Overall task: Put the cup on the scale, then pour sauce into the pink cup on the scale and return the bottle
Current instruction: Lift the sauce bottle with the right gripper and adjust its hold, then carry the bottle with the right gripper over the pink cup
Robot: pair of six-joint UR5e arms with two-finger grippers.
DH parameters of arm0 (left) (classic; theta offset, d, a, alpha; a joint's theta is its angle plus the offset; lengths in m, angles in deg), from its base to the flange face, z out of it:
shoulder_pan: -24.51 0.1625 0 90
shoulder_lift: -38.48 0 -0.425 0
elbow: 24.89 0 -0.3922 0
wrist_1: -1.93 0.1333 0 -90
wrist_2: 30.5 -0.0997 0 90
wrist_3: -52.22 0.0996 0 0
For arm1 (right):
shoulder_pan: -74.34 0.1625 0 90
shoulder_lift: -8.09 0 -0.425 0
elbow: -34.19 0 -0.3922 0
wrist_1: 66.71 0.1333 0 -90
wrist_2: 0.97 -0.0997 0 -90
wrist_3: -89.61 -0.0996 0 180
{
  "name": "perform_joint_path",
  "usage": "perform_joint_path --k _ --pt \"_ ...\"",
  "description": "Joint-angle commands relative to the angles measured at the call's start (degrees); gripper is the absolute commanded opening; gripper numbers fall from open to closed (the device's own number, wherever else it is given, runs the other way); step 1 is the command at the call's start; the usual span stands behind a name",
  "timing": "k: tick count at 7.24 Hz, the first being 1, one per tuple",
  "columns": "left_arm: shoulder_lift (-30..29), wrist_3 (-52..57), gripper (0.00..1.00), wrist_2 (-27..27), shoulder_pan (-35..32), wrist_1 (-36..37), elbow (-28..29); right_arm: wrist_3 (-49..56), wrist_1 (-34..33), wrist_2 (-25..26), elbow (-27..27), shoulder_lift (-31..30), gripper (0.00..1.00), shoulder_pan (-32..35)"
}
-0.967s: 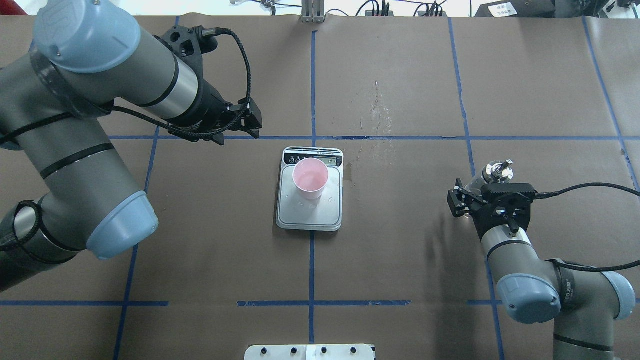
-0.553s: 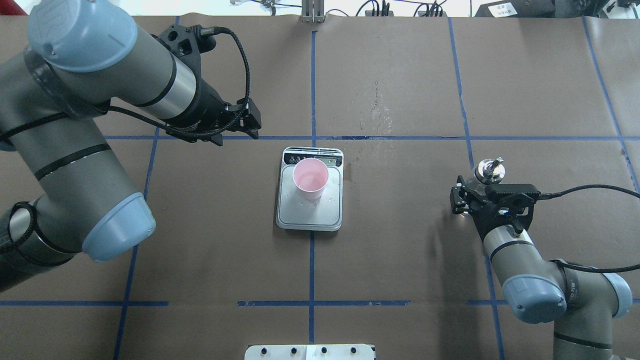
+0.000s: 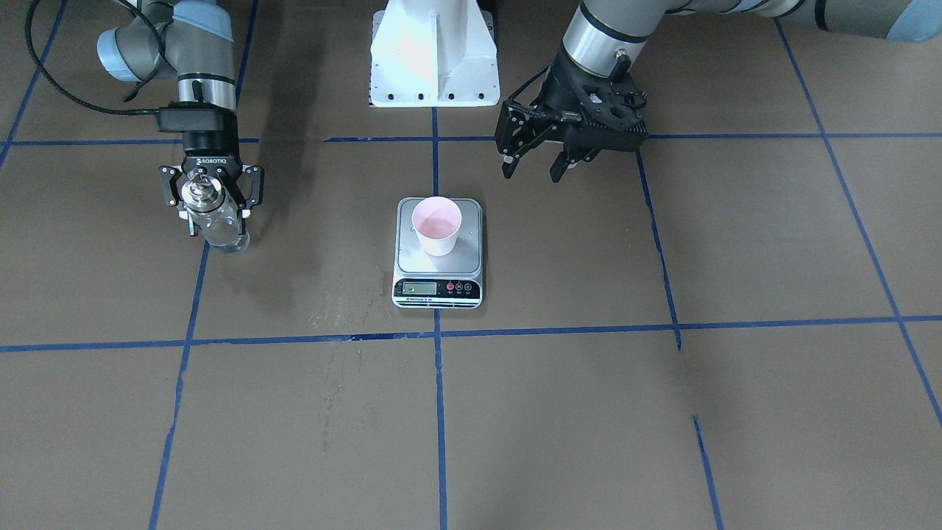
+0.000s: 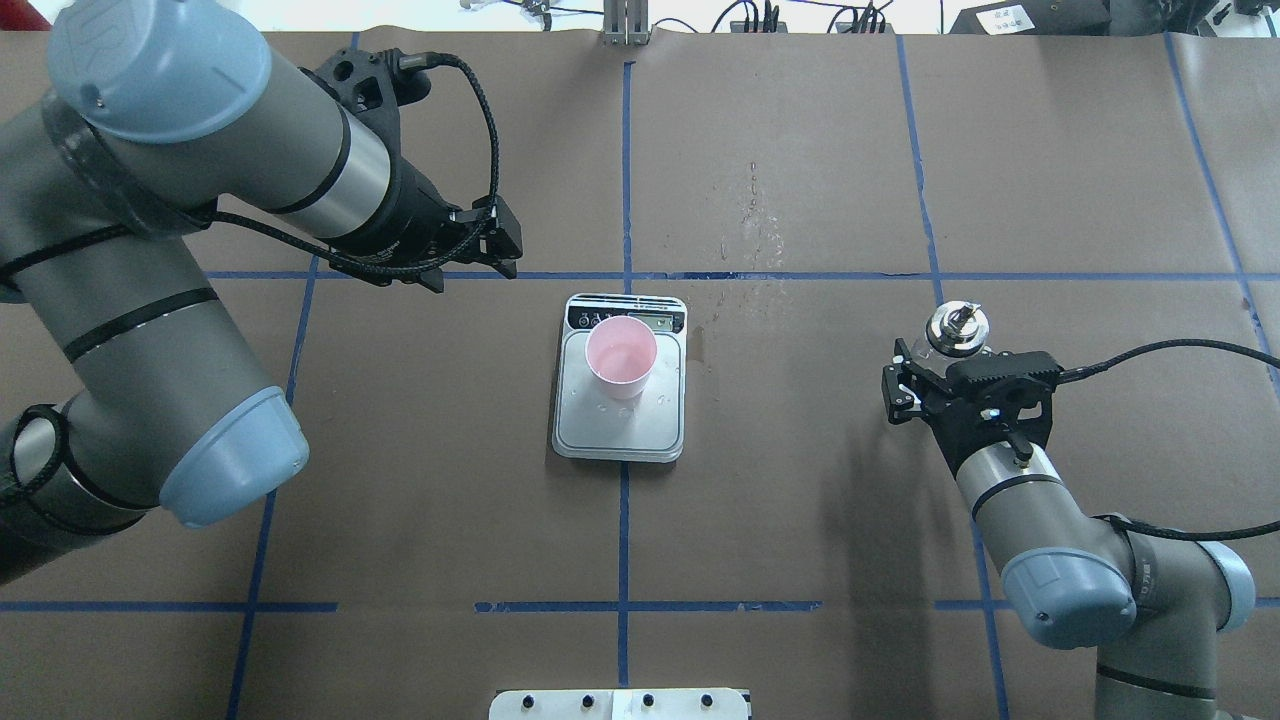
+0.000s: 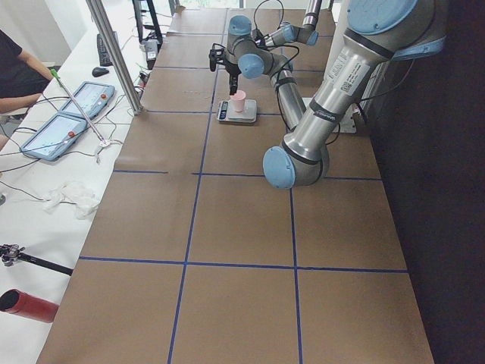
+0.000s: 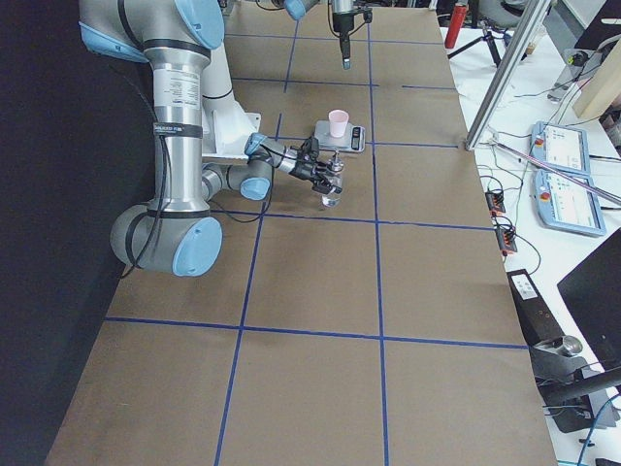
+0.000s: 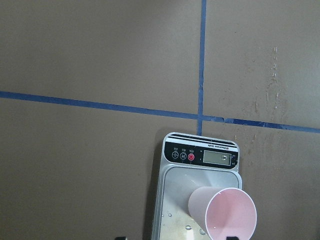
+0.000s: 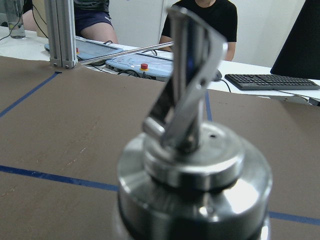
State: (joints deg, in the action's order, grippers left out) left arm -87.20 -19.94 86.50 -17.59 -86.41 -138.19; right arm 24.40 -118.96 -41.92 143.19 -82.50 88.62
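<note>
The small pale pink tapered cup [image 4: 621, 358] stands upright on the silver-grey rectangular scale [image 4: 620, 432], toward its 12 o'clock display end seen overhead; its contents are unclear. At 3 o'clock, well apart, the right gripper [image 3: 215, 212] clamps the clear glass silver-capped bottle [image 3: 223, 234], its body mostly hidden overhead. At 10 o'clock the left gripper [image 4: 478, 272] hangs wide apart, empty.

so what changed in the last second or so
The right tool closed on the bottle and carried it a little toward the scale and away from the robot's base. The open left tool, the cup and the scale stayed put.
</note>
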Motion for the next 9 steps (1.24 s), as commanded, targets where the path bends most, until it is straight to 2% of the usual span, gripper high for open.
perform_joint_path --k 1,3,4,5,7,8,9 --pt "0.09 0.0 0.73 0.07 -0.09 0.02 -0.52 3.77 -12.1 0.43 0.69 8.1 0.0 -0.22" --pt "0.18 0.0 0.73 0.07 -0.09 0.02 -0.96 3.86 -34.57 0.96 1.56 21.35 0.0 0.13" --pt "0.18 0.0 0.73 0.07 -0.09 0.02 -1.05 4.03 -40.25 0.7 2.0 24.29 0.0 0.48" --pt "0.52 0.0 0.73 0.07 -0.18 0.02 -1.14 4.3 -40.91 0.96 1.83 24.15 0.0 0.22" --pt "0.97 0.17 0.73 0.07 -0.18 0.02 -1.66 16.97 -40.92 1.92 1.39 24.32 0.0 0.13" --pt "1.23 0.52 0.73 0.07 -0.61 -0.07 -2.1 24.7 -41.01 7.76 0.26 25.19 0.0 0.04" --pt "2.27 0.61 0.73 0.24 -1.05 -0.42 -2.54 26.17 -41.18 8.6 -0.62 25.64 0.0 -0.3"
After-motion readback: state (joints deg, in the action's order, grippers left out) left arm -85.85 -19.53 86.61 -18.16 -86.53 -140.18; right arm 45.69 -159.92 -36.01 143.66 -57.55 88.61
